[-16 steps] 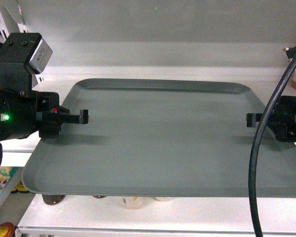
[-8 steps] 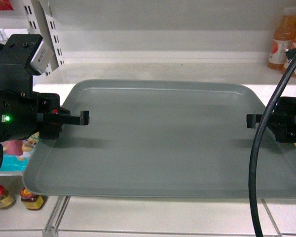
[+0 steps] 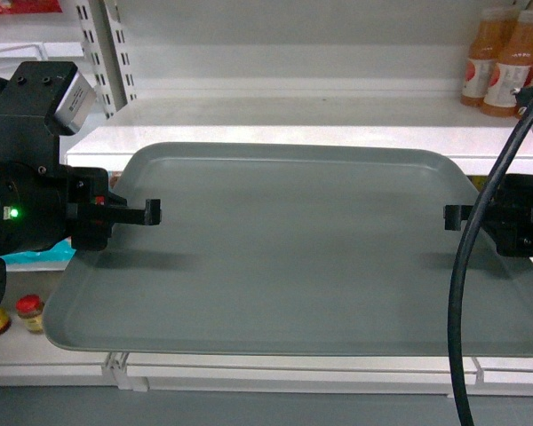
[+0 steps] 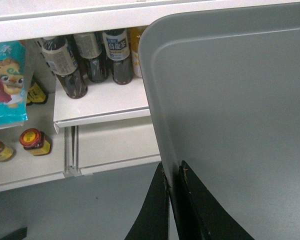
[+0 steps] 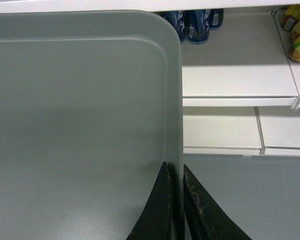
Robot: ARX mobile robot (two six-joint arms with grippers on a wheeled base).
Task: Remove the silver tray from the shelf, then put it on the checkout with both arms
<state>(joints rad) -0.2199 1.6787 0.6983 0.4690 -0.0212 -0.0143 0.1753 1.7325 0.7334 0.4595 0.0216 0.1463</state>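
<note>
Grey tray, head view: silver tray [image 3: 293,248] fills centre frame, held level in the air in front of the shelf [image 3: 275,133], which lies across the upper frame; near edge overhangs lower shelving.
Left arm, head view: left gripper [image 3: 147,212] reaches in from left edge, level, green light lit on its body.
Right arm, head view: right gripper [image 3: 451,216] comes in from right edge, mirrored; black cable [image 3: 480,266] hangs across it.
Left wrist view: fingers clamped on tray's left rim, one above, one below; dark bottles [image 4: 90,55] and jars [image 4: 35,142] on shelves at upper and lower left.
Right wrist view: fingers pinching right rim likewise; blue bottles [image 5: 195,25] at top.
Handling, judged: stiff, light, smooth; rim grips could slip if arms drift apart or tilt.
Checkout: not in view.
</note>
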